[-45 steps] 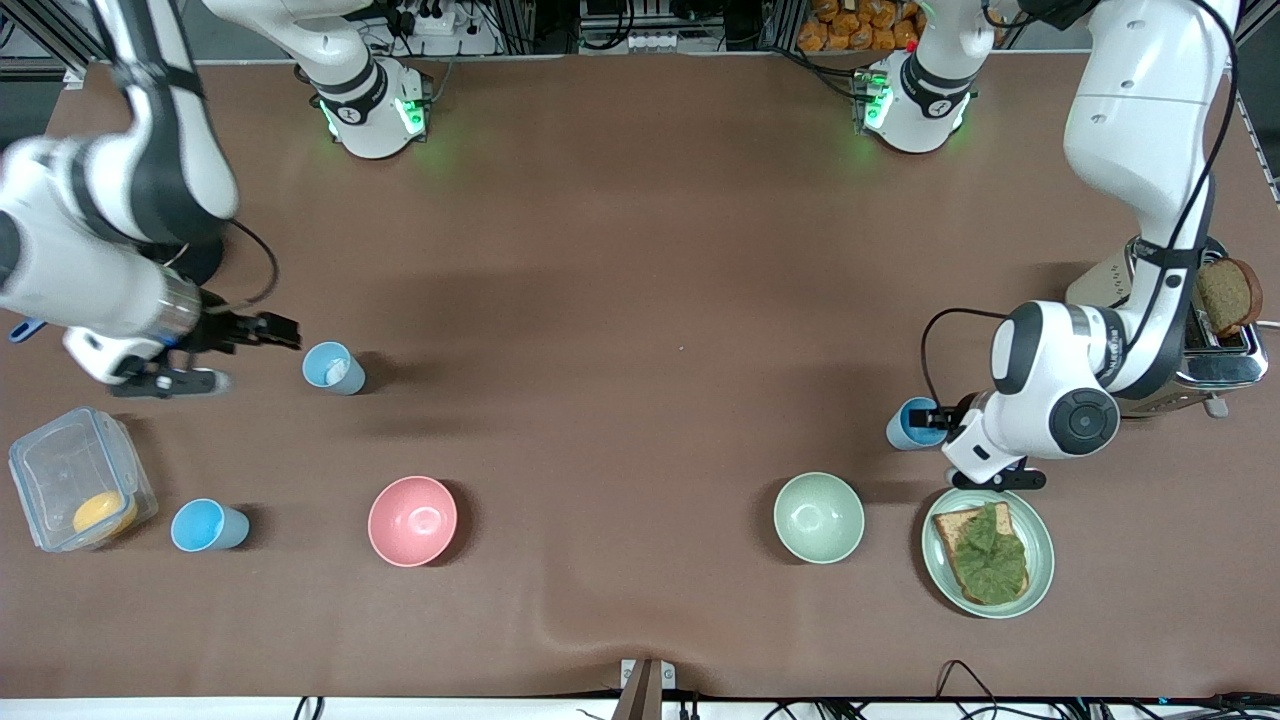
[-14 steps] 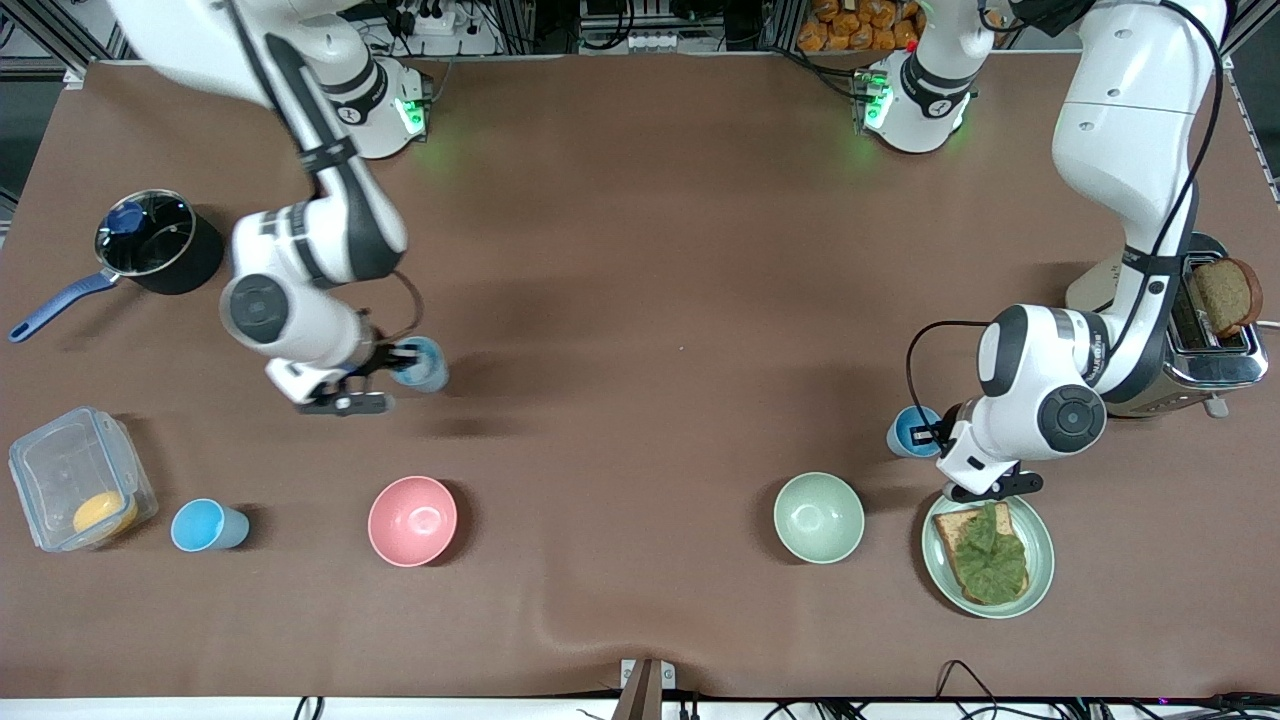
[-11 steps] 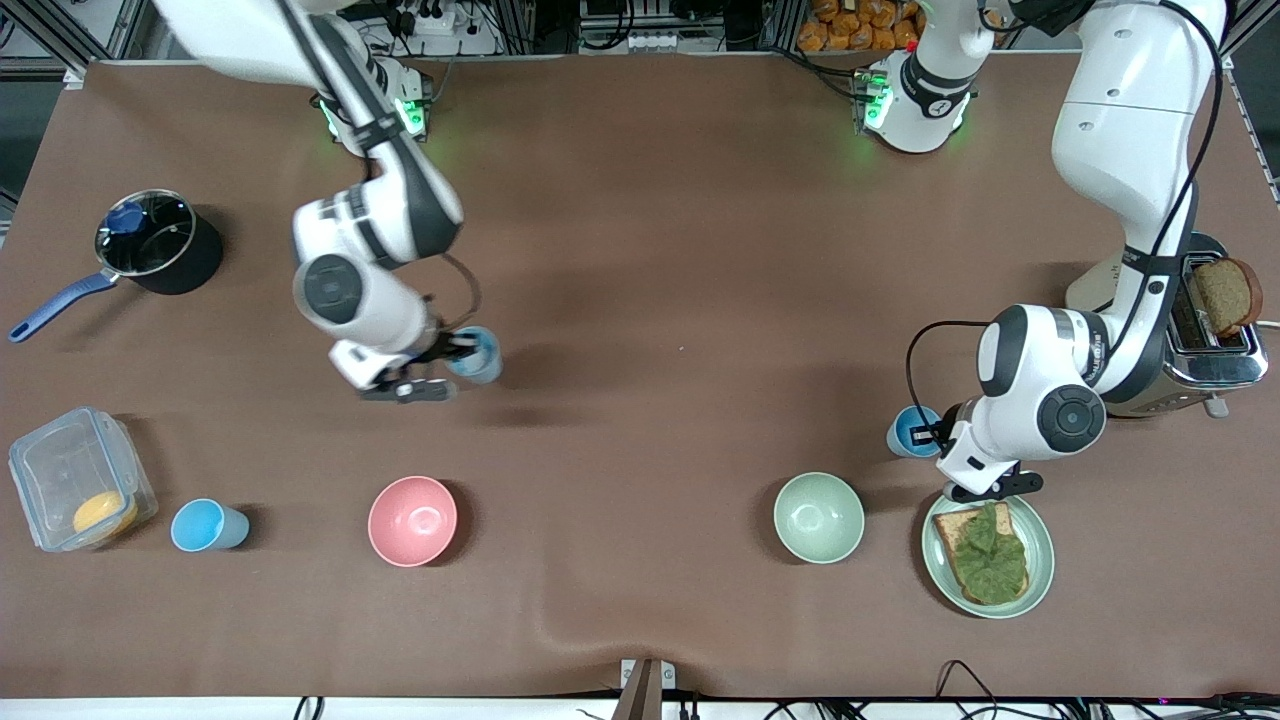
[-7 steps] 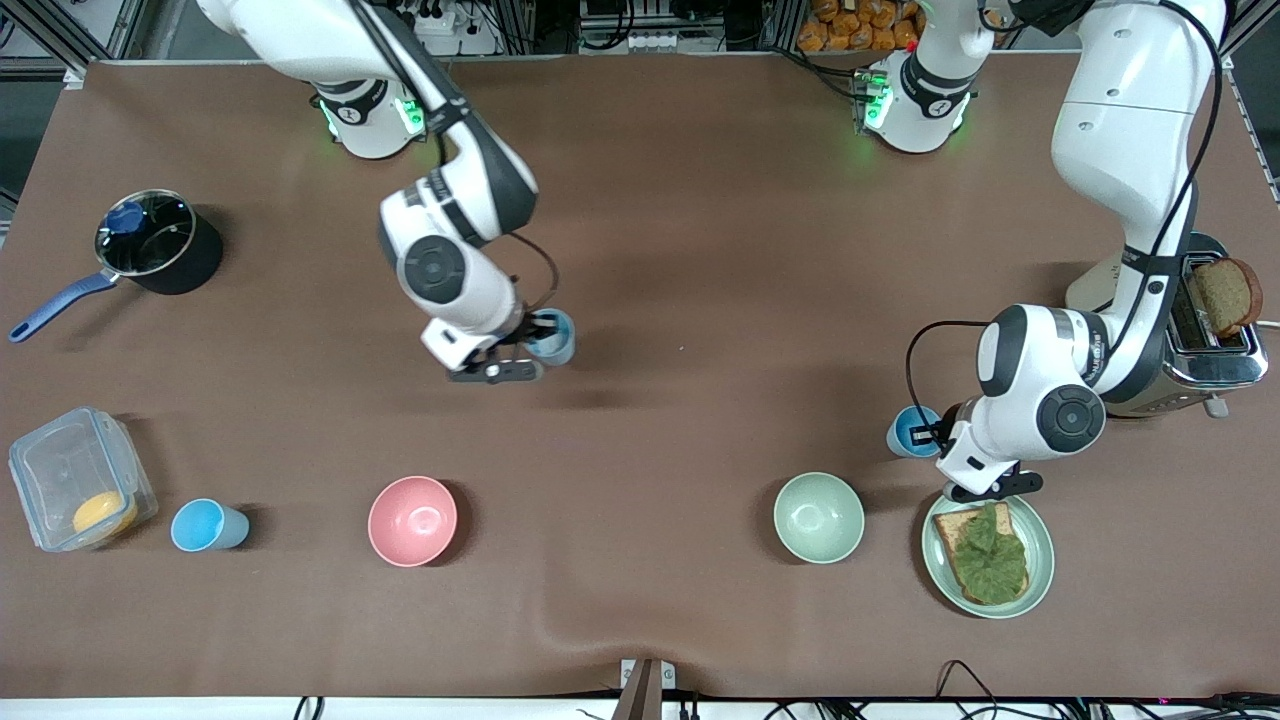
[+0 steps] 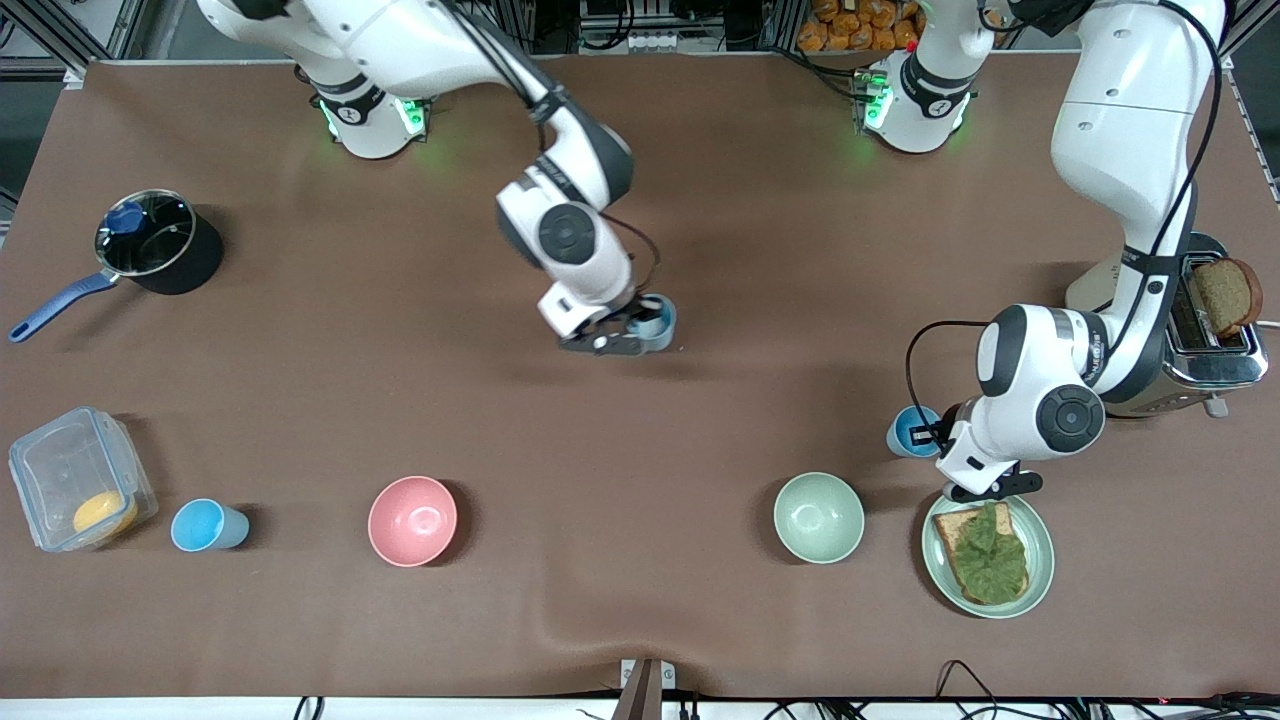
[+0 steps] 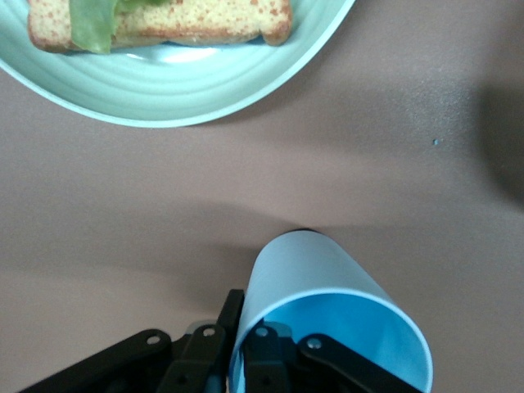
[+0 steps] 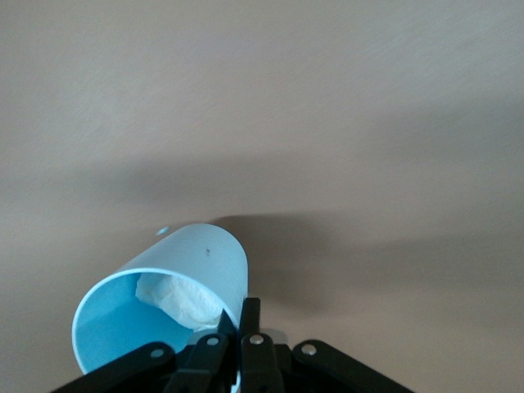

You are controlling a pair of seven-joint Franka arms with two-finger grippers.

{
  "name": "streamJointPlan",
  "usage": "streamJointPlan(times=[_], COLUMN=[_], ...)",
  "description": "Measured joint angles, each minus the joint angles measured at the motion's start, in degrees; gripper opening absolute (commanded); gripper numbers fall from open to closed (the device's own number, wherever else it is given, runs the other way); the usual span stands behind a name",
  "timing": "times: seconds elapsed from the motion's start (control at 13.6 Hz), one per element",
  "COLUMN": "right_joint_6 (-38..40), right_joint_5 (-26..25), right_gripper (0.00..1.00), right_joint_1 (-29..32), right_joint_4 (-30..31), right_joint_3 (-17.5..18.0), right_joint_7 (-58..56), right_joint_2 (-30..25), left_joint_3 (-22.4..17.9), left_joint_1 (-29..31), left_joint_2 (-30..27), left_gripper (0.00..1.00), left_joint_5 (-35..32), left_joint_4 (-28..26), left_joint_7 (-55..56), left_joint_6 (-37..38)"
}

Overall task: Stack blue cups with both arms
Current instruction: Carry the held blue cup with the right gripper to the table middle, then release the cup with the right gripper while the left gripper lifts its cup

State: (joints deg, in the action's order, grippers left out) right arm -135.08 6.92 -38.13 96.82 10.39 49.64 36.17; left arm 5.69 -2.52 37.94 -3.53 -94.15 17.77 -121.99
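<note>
My right gripper (image 5: 645,325) is shut on the rim of the paler blue cup (image 5: 658,322) and holds it over the middle of the table. In the right wrist view one finger is inside the cup (image 7: 164,299) and one outside, at my right gripper (image 7: 243,344), and a white patch shows inside. My left gripper (image 5: 935,433) is shut on the rim of a bright blue cup (image 5: 910,430) beside the green plate. The left wrist view shows this cup (image 6: 327,303) pinched by my left gripper (image 6: 246,356). A third blue cup (image 5: 205,526) stands alone near the clear container.
A pink bowl (image 5: 412,520) and a pale green bowl (image 5: 818,517) stand nearer the front camera. A green plate (image 5: 1040,575) with toast and lettuce is beside my left gripper, also in the left wrist view (image 6: 164,98). A toaster (image 5: 1215,345), a black pot (image 5: 158,240) and a clear container (image 5: 80,478) stand at the table's ends.
My right arm took hold of the paler cup and carried it from the right arm's end to over the table's middle. My left arm has barely moved, and has taken hold of its cup.
</note>
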Motion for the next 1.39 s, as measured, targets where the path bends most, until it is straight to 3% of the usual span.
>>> streamJointPlan(times=[0.29, 0.37, 0.44, 0.51, 0.73, 1.03, 1.39], right_joint_6=[0.46, 0.42, 0.36, 0.39, 0.35, 0.24, 13.24], right_joint_5=[-1.56, -1.56, -1.56, -1.56, -1.55, -1.53, -1.54], right_gripper=[0.0, 0.04, 0.57, 1.0, 1.0, 1.0, 1.0], right_joint_1=[-1.75, -1.75, -1.74, -1.73, -1.49, 0.02, 9.26], right_joint_4=[-4.55, -4.97, -5.22, -5.47, -5.94, -7.78, -8.39], right_joint_3=[0.04, -0.01, -0.05, -0.06, -0.18, 0.28, 2.92], right_joint_7=[3.41, 3.48, 3.53, 3.65, 3.8, 3.82, 2.57], right_joint_2=[3.49, 3.75, 4.0, 4.12, 4.35, 3.0, -10.72], left_joint_3=[-0.05, -0.05, -0.05, -0.05, 0.01, 2.56, 7.54], left_joint_1=[-0.05, -0.06, -0.07, -0.08, -0.16, -0.62, -0.85], left_joint_2=[0.0, 0.0, -0.02, -0.05, -0.27, -1.8, -9.13], left_gripper=[0.0, 0.0, 0.0, 0.0, 0.0, 0.0, 0.0], left_joint_5=[0.0, 0.0, 0.0, 0.0, 0.0, 0.01, 0.44], left_joint_4=[0.0, 0.01, 0.03, 0.04, 0.01, 1.14, -0.85], left_joint_7=[0.0, 0.0, 0.0, 0.03, 0.13, 8.11, 14.21], left_joint_6=[0.0, 0.01, 0.01, 0.02, -0.03, -2.08, 2.96])
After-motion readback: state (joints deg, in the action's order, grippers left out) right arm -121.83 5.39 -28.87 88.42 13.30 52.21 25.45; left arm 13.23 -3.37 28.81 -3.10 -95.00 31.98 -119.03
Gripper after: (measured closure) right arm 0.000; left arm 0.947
